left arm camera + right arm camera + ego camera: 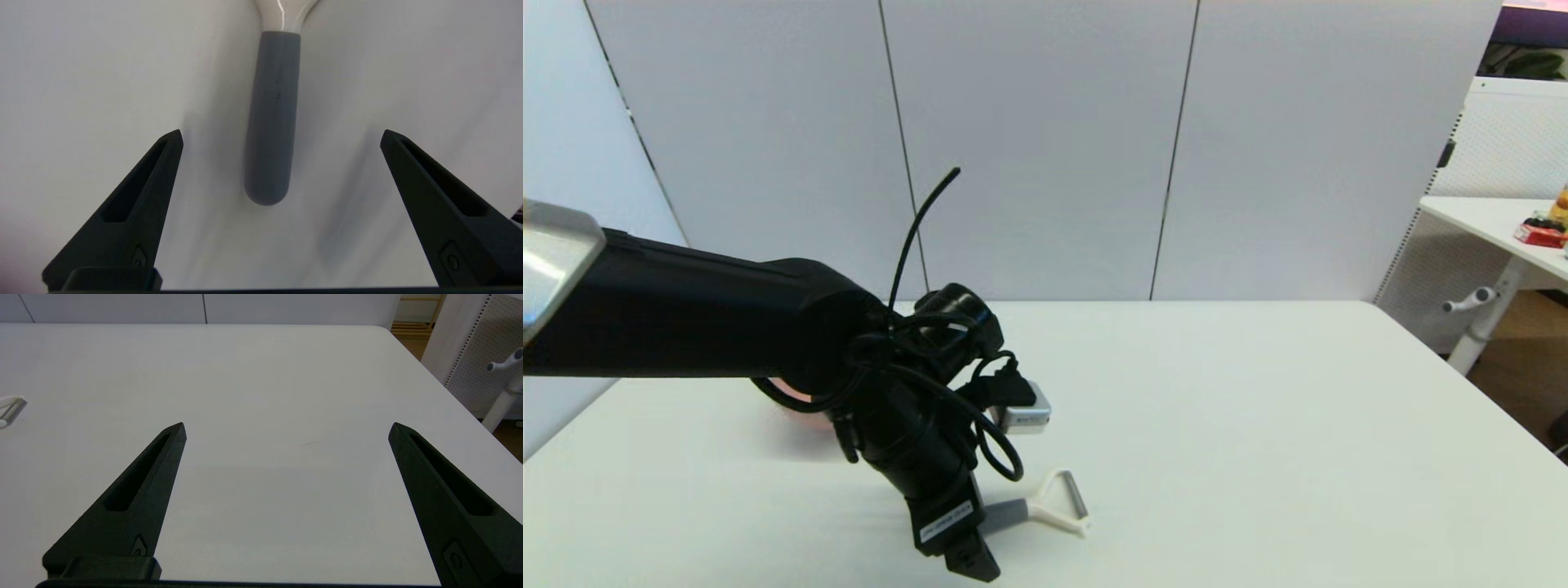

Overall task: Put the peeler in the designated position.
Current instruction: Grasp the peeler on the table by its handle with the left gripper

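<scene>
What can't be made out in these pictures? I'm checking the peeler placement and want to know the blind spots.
- Head view: the left arm covers the butt of the peeler's handle and the left gripper fingertips.
- Left wrist view: the peeler's forked head and blade are cut off by the edge.
- Right wrist view: only the blade end shows, small, at the edge.
- Pinkish object: mostly hidden behind the left arm.
- Right gripper: outside the head view.

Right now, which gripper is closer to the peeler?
Left. The left gripper hangs open right over the peeler, its handle lying between the fingers untouched. The right gripper is open over bare table, well off to the peeler's side.
</scene>
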